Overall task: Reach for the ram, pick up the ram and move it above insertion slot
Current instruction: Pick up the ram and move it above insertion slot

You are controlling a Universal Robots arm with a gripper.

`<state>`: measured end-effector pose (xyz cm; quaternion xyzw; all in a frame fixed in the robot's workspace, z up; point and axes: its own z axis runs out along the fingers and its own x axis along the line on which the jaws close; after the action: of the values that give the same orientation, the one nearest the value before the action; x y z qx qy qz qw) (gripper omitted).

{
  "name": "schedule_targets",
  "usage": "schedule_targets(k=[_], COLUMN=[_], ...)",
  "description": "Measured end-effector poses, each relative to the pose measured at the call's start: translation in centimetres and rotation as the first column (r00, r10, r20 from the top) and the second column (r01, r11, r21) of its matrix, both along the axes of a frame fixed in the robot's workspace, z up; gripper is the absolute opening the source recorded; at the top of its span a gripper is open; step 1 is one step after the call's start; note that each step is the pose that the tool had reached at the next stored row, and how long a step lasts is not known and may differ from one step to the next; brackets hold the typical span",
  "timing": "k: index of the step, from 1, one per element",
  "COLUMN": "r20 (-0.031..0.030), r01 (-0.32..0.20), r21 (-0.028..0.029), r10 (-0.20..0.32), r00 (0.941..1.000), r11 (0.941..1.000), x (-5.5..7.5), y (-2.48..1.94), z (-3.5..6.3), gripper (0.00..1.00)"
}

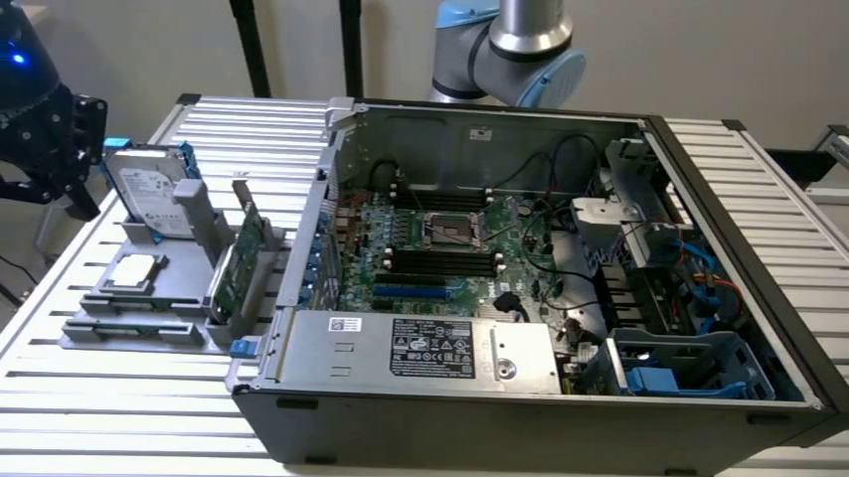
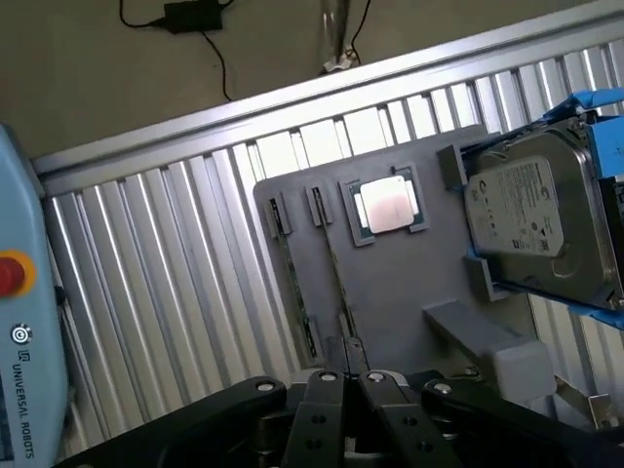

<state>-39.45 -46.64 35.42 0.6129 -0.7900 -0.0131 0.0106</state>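
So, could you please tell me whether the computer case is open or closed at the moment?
Open. The computer case has no side panel on it, and the motherboard inside is in plain sight in the exterior view.

The arm [image 1: 511, 45] shows at the far side of the scene, its grey and pale-blue joint [image 1: 547, 75] bent toward the exterior view's left. The black gripper [image 1: 54, 199] hangs at that view's far left, pointing downward, a blue light glowing on its upper body.
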Motion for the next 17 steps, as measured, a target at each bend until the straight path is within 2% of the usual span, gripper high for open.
schedule_targets(k=[4,8,12,17], r20=[0.0000,0.0001,0.0000,0.0000], r01=[-0.073,-0.145,-0.216,-0.304], r21=[0.0000,0.0001,0.0000,0.0000], r10=[0.073,0.145,0.216,0.304], r00=[0.9973,0.9894,0.9763,0.9527], r11=[0.9973,0.9894,0.9763,0.9527], x=[0.00,0.00,0.00,0.00], y=[0.00,0.00,0.00,0.00], z=[-0.09,-0.18,-0.27,-0.36], gripper=[0.11,0.11,0.11,0.11])
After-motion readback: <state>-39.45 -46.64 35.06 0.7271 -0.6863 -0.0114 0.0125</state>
